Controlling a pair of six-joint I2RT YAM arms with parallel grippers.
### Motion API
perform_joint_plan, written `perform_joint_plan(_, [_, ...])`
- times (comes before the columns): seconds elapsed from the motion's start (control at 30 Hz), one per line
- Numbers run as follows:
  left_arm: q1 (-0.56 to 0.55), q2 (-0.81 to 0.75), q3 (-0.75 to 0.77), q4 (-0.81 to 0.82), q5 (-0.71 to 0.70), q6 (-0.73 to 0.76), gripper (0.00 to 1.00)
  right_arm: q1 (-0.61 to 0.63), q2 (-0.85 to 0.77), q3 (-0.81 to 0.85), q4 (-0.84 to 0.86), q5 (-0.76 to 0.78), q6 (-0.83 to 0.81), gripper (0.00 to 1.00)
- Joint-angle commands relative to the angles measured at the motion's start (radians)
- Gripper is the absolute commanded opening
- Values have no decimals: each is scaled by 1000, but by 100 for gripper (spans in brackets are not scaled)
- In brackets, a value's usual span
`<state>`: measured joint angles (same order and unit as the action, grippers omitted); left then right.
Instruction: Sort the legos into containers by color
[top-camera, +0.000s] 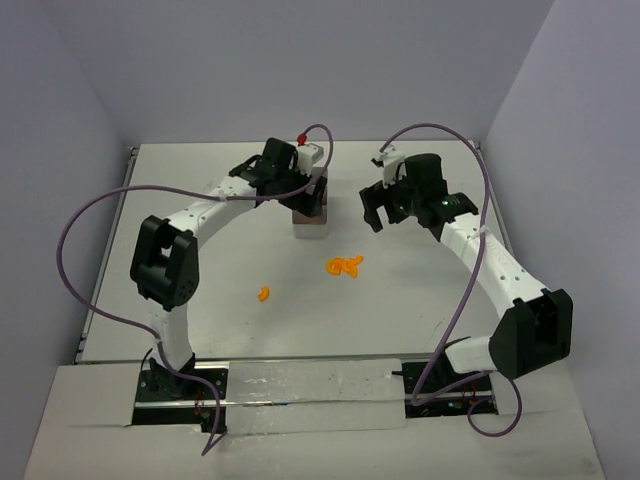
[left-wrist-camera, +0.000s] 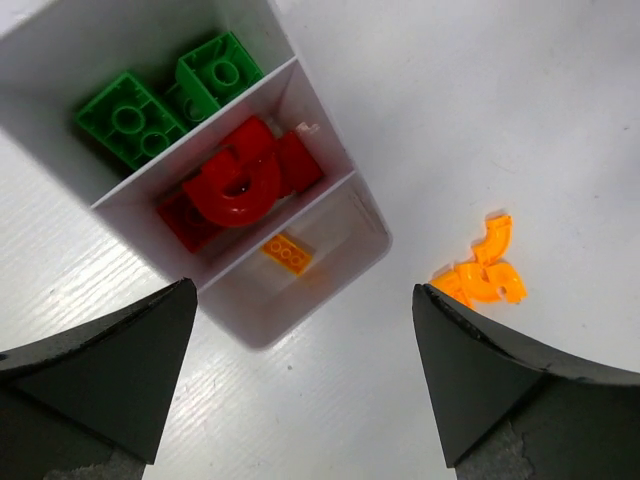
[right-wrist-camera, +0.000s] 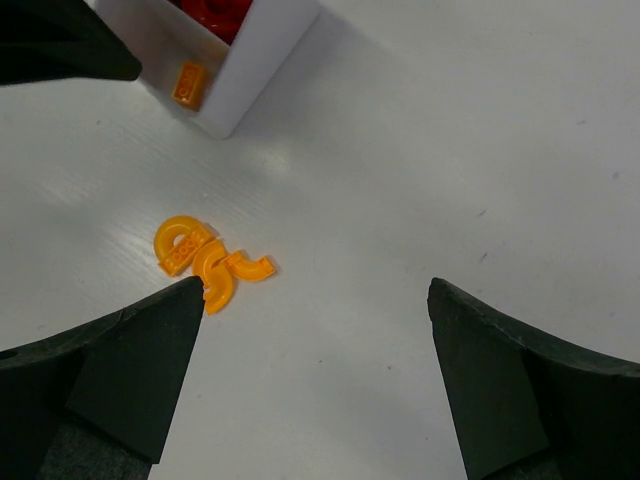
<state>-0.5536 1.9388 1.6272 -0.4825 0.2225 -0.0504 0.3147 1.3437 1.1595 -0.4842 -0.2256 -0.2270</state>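
Note:
The containers are one white tray (left-wrist-camera: 340, 265) of three compartments. Green legos (left-wrist-camera: 160, 105) fill the far one, red legos (left-wrist-camera: 240, 185) the middle one, and one orange brick (left-wrist-camera: 286, 252) lies in the near one. My left gripper (left-wrist-camera: 305, 288) hangs open just above the tray's near end (top-camera: 310, 228), holding nothing. A cluster of curved orange legos (right-wrist-camera: 205, 262) lies on the table right of the tray (right-wrist-camera: 250, 60). My right gripper (right-wrist-camera: 315, 285) is open over bare table, high up and beyond that cluster. A single orange lego (top-camera: 263, 294) lies apart, nearer the arms' bases.
The white table (top-camera: 420, 310) is walled by grey panels at the left, back and right. The left arm (top-camera: 200, 215) arches over the table's left half, the right arm (top-camera: 490, 260) over the right half. Purple cables loop off both arms.

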Motion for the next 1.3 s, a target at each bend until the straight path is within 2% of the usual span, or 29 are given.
perform_joint_plan(0.0, [85,-228,-22,41,113,-49,99,116,-46,15,-19,3,-76,100])
perform_joint_plan(0.1, [208,-335,-97,74,273,-136,99,223,-32,5,-27,-1,-112,100])
perform_joint_plan(0.17, [273,-407,-150,92,310,-151,99,266,-12,12,-36,-16,-121,100])
perform_joint_plan(0.3, [287,-524,-290,55,166,-65,99,355,52,45,-44,-8,-91,99])
perform_joint_plan(0.37, [284,-554,-345,-62,130,65,99,365,87,64,-46,-18,-55,99])
perform_joint_plan(0.43, [272,-558,-397,-188,128,156,99,365,104,73,-44,-5,-26,99])
perform_joint_plan(0.6, [197,-586,-545,-278,-7,280,97,362,160,70,-49,99,18,99])
perform_joint_plan(0.73, [95,-579,-640,-285,-56,251,90,331,176,49,-57,112,71,99])
perform_joint_plan(1.03, [-41,-435,-633,-270,-167,183,77,107,177,51,-98,23,136,99])
perform_joint_plan(1.17, [-67,-386,-629,-238,-188,146,68,64,166,47,-99,26,127,99])
perform_joint_plan(1.27, [-82,-350,-603,-223,-191,122,65,57,165,43,-96,25,121,99])
